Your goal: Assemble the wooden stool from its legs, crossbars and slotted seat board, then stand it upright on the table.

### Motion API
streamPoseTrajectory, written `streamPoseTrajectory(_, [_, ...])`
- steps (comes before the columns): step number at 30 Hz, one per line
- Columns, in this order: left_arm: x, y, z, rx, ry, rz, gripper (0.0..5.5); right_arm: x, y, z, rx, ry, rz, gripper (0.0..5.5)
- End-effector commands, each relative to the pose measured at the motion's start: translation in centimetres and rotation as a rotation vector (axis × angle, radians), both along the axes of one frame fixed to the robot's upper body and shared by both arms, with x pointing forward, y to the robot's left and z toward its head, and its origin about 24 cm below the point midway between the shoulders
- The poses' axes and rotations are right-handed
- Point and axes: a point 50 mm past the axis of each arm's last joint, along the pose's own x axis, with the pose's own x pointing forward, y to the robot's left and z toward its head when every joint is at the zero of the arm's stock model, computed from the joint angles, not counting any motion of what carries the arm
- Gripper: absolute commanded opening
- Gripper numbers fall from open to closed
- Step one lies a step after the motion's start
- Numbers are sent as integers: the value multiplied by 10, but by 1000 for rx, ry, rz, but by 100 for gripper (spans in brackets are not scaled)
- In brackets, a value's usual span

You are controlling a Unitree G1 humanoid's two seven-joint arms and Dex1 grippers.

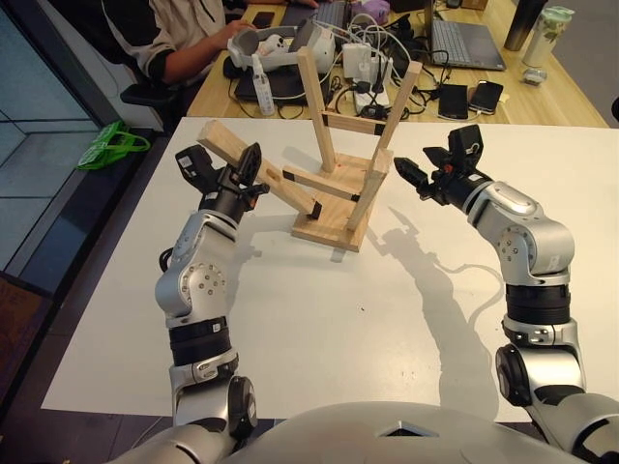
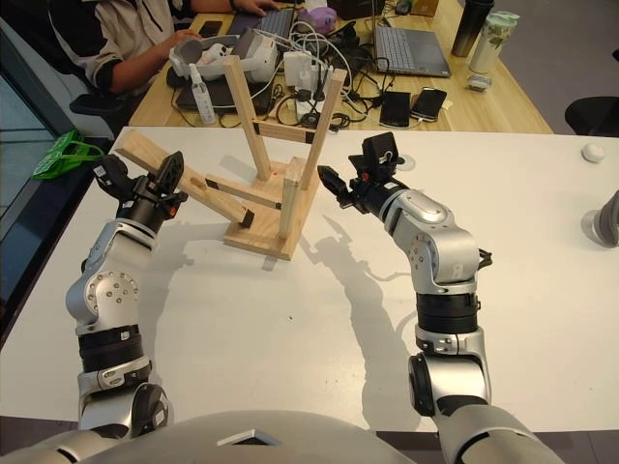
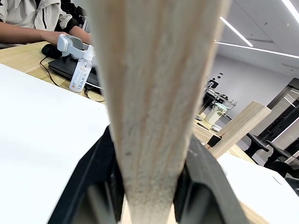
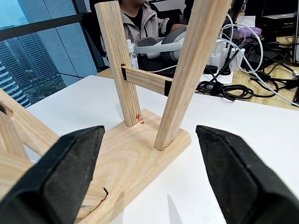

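Note:
The stool stands upside down, its slotted seat board (image 1: 329,230) flat on the white table (image 1: 319,329). Two legs (image 1: 316,106) (image 1: 392,121) rise from the board, joined by a crossbar (image 1: 350,123). One leg of a second pair (image 1: 232,147) leans out to the left from the board. My left gripper (image 1: 249,172) is shut on that leaning leg (image 3: 154,107) near its upper end. Just right of the board, my right gripper (image 1: 414,176) hangs open well above the table. Its pads (image 4: 60,172) stand wide apart, facing the upright legs (image 4: 119,60) and holding nothing.
A wooden desk (image 1: 542,92) behind the table carries laptops, phones (image 1: 484,95), cables, a headset (image 1: 280,43) and a spray bottle (image 1: 259,77); a seated person works there. A small white object (image 2: 590,152) lies at the table's far right. The table's near half is bare.

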Motion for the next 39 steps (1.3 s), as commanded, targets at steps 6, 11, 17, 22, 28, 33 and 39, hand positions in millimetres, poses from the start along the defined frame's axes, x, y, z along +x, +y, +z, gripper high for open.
streamPoseTrajectory(6, [-1, 16, -8, 101, 37, 29, 102, 4, -2, 11, -14, -29, 6, 367])
streamPoseTrajectory(11, [-2, 24, -8, 82, 68, 44, 102, 3, -3, 10, -25, -26, 4, 367])
streamPoseTrajectory(17, [-3, 30, -9, 97, 128, 11, 102, 2, -3, 8, -27, -24, 1, 367])
streamPoseTrajectory(22, [7, 39, 2, 129, 137, -54, 102, 1, -1, 7, -25, -22, 4, 367])
streamPoseTrajectory(28, [28, 46, 8, 166, 172, -124, 102, 3, 2, 7, -22, -26, 10, 367])
streamPoseTrajectory(33, [39, 31, 4, 244, 170, -176, 102, 2, 5, 7, -23, -28, 15, 367])
streamPoseTrajectory(39, [53, 26, 32, 233, 55, -165, 102, 2, 5, 7, -21, -28, 14, 367])
